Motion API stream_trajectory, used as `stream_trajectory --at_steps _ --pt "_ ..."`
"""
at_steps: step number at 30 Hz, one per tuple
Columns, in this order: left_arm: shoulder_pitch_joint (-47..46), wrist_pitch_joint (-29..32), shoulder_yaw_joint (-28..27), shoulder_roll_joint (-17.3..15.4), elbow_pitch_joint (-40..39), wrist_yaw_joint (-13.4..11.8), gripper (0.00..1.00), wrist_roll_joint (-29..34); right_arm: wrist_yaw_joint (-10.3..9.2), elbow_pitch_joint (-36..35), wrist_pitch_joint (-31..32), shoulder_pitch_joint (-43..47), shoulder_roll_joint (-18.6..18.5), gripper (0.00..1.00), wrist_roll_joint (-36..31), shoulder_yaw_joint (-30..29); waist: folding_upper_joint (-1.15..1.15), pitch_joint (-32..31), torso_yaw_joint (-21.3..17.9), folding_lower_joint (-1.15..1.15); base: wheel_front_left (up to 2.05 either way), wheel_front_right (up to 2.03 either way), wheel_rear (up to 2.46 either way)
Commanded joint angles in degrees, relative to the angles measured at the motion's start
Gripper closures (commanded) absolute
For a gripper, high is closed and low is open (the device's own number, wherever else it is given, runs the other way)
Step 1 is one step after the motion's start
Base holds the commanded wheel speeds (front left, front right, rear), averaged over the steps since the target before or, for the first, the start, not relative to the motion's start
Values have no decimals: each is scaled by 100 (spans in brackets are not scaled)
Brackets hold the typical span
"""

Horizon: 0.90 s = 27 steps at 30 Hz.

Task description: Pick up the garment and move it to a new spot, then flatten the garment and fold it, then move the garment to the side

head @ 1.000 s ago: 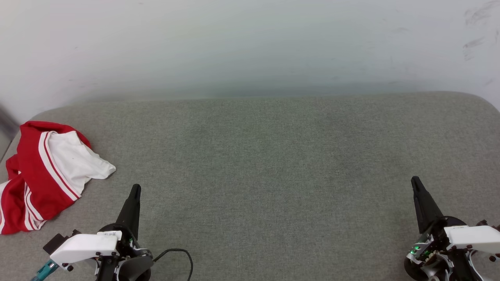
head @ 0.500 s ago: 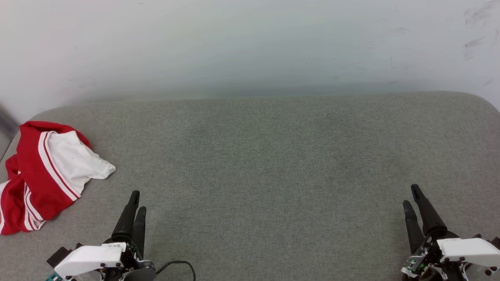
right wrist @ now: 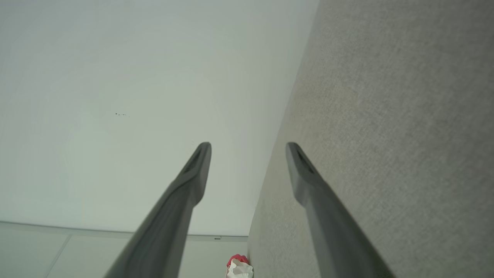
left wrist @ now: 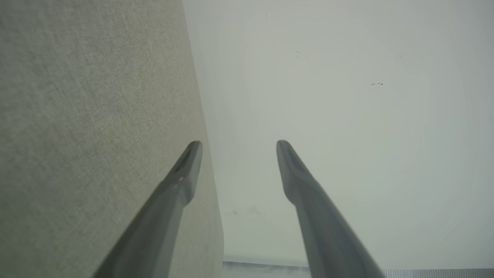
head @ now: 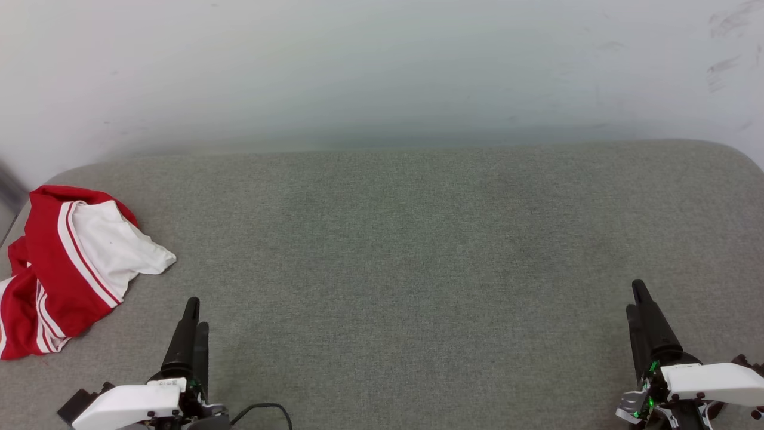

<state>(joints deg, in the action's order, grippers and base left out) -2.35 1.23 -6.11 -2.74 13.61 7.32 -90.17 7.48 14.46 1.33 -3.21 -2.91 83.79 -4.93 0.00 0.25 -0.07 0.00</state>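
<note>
Red-and-white garment crumpled at left edge of table.
Long axis near-to-far, white sleeve pointing right; left fingers and right fingers wide, empty.

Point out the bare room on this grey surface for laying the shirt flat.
Free: the whole middle of the grey padded surface, bordered by the white wall behind, the left tool and right tool in front. Crowded: only the far left edge, where the crumpled garment lies.

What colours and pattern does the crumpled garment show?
The garment is red with a white part and red-and-white striped trim; clearest in the head view.
</note>
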Motion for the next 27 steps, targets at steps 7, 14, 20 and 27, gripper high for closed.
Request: stream_trajectory --at_steps 7,14,20,27 --pt "35 -191 -235 -12 -235 7 0 517 1 -233 -202 -36 -3 0 -949 -56 0 -8 1 0 0 0 0" --pt "54 -345 -625 -14 -407 9 0 1136 1 -545 -354 -56 -3 0 -2032 -116 0 -3 -3 0 0 0 0" --pt "30 -469 -776 -14 -728 10 0 2021 1 -981 -477 -80 -3 0 -3302 2 0 9 -7 0 0 0 0" --pt "131 -606 -494 -14 -1282 -67 0 3352 1 -1375 -614 -74 -2 0 -4496 136 0 25 -12 0 0 0 0"
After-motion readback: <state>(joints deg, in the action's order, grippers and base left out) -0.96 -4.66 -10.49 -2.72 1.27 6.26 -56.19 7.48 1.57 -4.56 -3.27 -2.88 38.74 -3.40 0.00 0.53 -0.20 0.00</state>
